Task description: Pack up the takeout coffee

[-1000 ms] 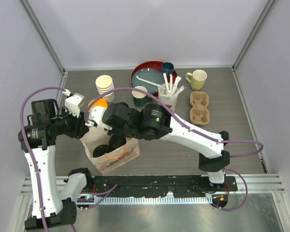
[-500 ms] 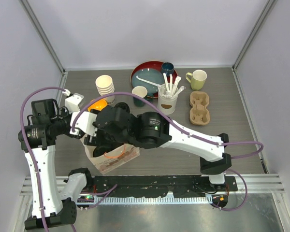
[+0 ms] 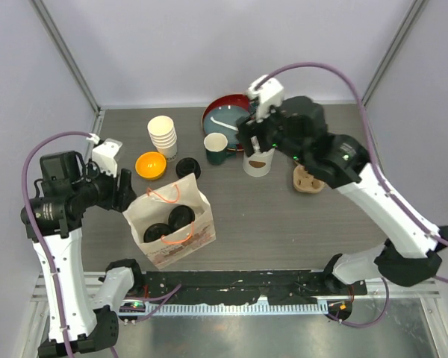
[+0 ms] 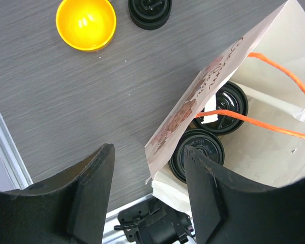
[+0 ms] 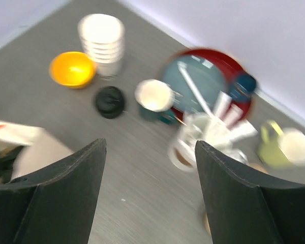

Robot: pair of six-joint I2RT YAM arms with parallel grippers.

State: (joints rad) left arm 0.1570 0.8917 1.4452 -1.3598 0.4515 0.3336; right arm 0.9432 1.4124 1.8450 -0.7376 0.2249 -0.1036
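Observation:
Two takeout coffee cups with black lids (image 3: 155,233) (image 3: 181,218) stand inside the open paper bag (image 3: 198,212). The left wrist view shows their lids (image 4: 200,151) (image 4: 225,104) behind the bag's printed wall (image 4: 193,96). My left gripper (image 3: 127,195) (image 4: 148,152) sits at the bag's left edge. Its jaws stand open, with the bag's corner between them and not pinched. My right gripper (image 3: 248,138) (image 5: 150,145) hangs open and empty high over the back of the table, far from the bag.
An orange bowl (image 3: 150,165), a loose black lid (image 3: 187,168) and a stack of paper cups (image 3: 162,134) lie behind the bag. Farther back are a teal mug (image 3: 216,148), a red tray (image 3: 222,104), a sachet cup (image 3: 258,162), a cardboard carrier (image 3: 308,181) and a yellow-green mug (image 5: 287,145).
My right arm let go inside the bag, opened, and swung up and back to the right. The left jaws widened at the bag's edge. The bag now stands in plain view.

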